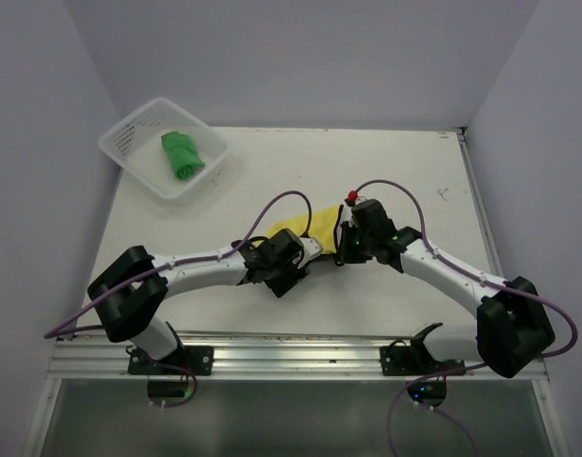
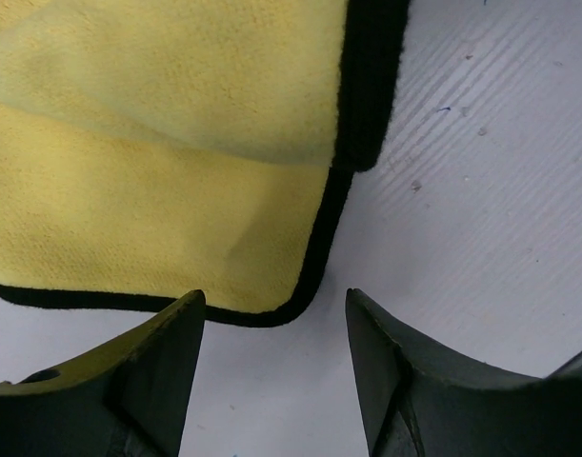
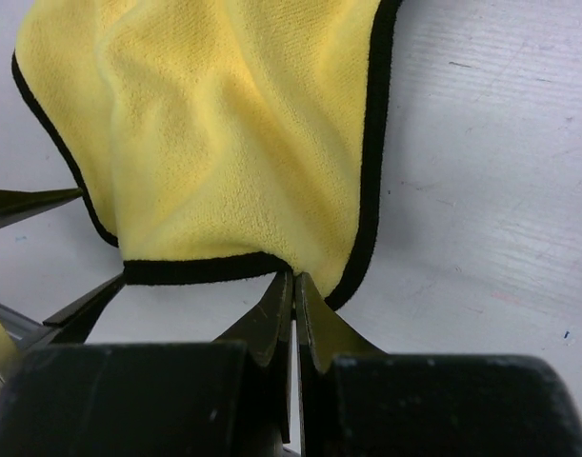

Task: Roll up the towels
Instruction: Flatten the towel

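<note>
White tabletop (image 1: 386, 162) was covered by the yellow towel (image 1: 298, 227), its hem pinched in the closed right gripper (image 3: 294, 278); the left gripper (image 2: 274, 297) was held parted at its corner. The green towel (image 1: 181, 154) was seen in the basket (image 1: 124, 141).

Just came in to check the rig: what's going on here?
Both arms are at the yellow towel lying on the table. The right gripper is shut on its black-edged hem; the left gripper stands open just short of a corner, holding nothing. The green towel lies rolled up in the white basket at the far left.
</note>
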Motion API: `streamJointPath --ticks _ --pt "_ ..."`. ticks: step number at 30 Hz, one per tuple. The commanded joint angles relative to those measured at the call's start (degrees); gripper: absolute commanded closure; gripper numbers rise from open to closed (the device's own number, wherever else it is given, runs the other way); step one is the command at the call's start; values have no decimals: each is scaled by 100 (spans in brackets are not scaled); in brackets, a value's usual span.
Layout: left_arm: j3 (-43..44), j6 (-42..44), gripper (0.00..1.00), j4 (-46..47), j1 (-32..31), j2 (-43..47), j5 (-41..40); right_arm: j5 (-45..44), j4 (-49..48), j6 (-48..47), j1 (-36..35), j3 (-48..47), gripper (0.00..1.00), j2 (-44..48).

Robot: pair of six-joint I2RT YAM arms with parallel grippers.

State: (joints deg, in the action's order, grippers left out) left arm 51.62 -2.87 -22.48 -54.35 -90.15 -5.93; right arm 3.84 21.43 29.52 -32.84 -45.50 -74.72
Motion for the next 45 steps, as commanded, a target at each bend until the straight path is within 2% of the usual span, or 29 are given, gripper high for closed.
streamJointPath --ticks 1,5,6,14,24,32,38,45 --pt "147 418 36 -99 -41 -29 364 196 -43 -130 146 32 100 98" --pt "191 560 40 -99 -41 -239 479 284 -51 -166 287 41 100 80" --pt "217 577 44 -133 -41 -370 470 310 -60 -166 296 49 100 80" --pt "402 753 51 -160 -41 -609 488 416 -121 -192 410 120 100 89" --pt "297 727 88 -204 -41 -355 382 346 36 -333 410 -29 100 159" --pt "226 534 99 -239 -41 93 330 232 370 -490 410 -310 100 317" --pt "60 340 100 -134 -41 865 -126 38 801 -912 419 -662 100 615" --pt "24 -371 100 -283 -23 1728 -979 -322 1371 -1132 419 -978 100 1143"
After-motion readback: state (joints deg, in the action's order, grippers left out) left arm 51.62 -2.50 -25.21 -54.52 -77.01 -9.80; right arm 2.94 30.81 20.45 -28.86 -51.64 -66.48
